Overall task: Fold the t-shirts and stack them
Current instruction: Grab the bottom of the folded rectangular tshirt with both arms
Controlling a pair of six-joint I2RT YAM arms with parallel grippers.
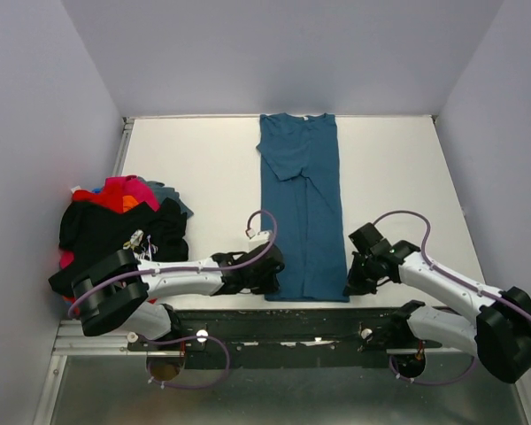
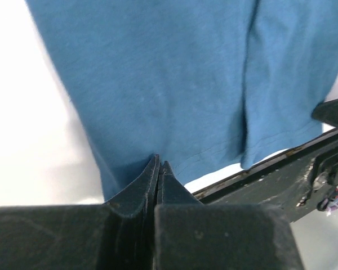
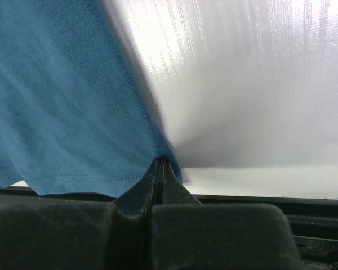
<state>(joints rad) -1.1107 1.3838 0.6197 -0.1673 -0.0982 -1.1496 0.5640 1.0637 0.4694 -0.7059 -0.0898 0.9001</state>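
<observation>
White table [image 1: 203, 168]: teal t-shirt [image 1: 303, 212] hem pinched by left hand [image 1: 270, 276], right hand [image 1: 354, 285].

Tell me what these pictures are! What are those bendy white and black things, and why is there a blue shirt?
Those bendy things are two robot arms. One picture comes from a camera up high, looking down on the white table. The other two come from little cameras on each arm's wrist, so you see the black fingers up close.

On the table lies a long blue shirt, already folded narrow. At the left sits a messy pile of shirts: black, red, pink and orange ones.

The left arm's fingers are pinched shut on the shirt's near left corner. In its wrist picture you can see the fingers biting the hem. The right arm's fingers pinch the near right corner the same way, as its wrist picture shows. The arms are meant to fold the shirts and stack them.
</observation>
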